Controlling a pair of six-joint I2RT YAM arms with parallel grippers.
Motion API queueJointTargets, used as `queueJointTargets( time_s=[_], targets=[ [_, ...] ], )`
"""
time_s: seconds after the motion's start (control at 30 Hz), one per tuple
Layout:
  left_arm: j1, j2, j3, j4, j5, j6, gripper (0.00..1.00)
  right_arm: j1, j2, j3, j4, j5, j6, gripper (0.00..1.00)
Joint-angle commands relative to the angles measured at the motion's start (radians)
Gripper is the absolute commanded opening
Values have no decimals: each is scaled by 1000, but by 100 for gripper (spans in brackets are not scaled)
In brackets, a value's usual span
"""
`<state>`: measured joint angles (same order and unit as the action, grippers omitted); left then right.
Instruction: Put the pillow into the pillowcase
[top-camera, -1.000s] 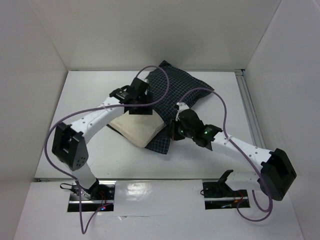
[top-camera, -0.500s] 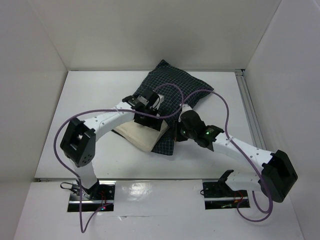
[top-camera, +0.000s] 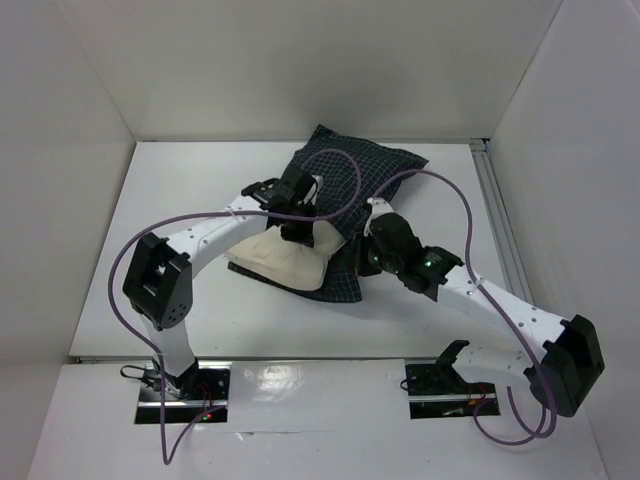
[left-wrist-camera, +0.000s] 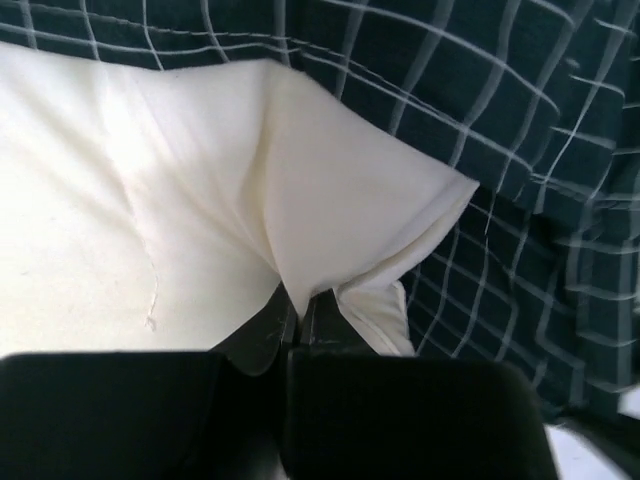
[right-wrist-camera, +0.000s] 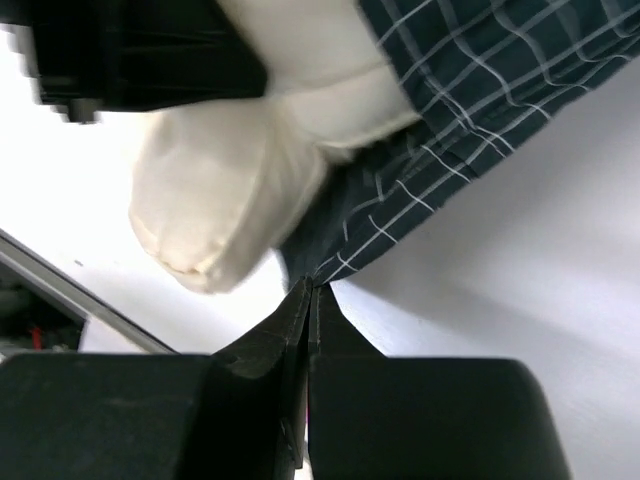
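Note:
The cream pillow lies mid-table, its far end inside the dark checked pillowcase. My left gripper sits at the pillowcase mouth. In the left wrist view it is shut on a pinched fold of the pillow, with the pillowcase just beyond. My right gripper is at the lower flap of the case. In the right wrist view it is shut on the hem of the pillowcase, which is lifted off the table, and the bare end of the pillow bulges to the left.
White walls close in the table on the left, back and right. A metal rail runs along the right edge. Purple cables loop over the pillowcase. The left arm's black wrist fills the top left of the right wrist view.
My left gripper shifted right along the pillow toward the case mouth, then shut on a pillow fold. My right gripper moved slightly right, holding the hem, and about as much pillow is still bare.

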<state>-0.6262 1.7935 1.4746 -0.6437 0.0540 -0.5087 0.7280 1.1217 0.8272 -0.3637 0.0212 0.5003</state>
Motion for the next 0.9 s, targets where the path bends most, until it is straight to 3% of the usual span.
queueJointTargets(
  time_s=[0.0, 0.17, 0.3, 0.5, 0.57, 0.67, 0.7, 0.77, 0.87],
  targets=[
    [0, -19, 186, 109, 14, -119, 0, -1, -43, 150, -49, -15, -43, 0],
    [-13, 82, 259, 140, -78, -218, 0, -1, -135, 115, -35, -89, 4, 0],
    [-24, 214, 245, 206, -65, -326, 0, -1, -158, -41, -49, -127, 73, 0],
    [-76, 214, 182, 326, 13, -311, 0, -1, -283, -92, -220, 63, 93, 0],
    [-86, 214, 196, 316, 70, -281, 21, -1, -283, -50, -300, 156, 93, 0],
    [-95, 155, 196, 283, 90, -234, 56, -1, -257, -23, -311, 177, 81, 40],
    [-95, 130, 175, 264, 90, -205, 61, -1, -247, -7, -311, 177, 69, 67],
    [-95, 48, 159, 231, 46, -177, 73, -1, -223, 16, -298, 195, 69, 74],
    [-70, -82, 121, 173, -21, -145, 73, -1, -197, 56, -274, 204, 34, 83]
  ],
)
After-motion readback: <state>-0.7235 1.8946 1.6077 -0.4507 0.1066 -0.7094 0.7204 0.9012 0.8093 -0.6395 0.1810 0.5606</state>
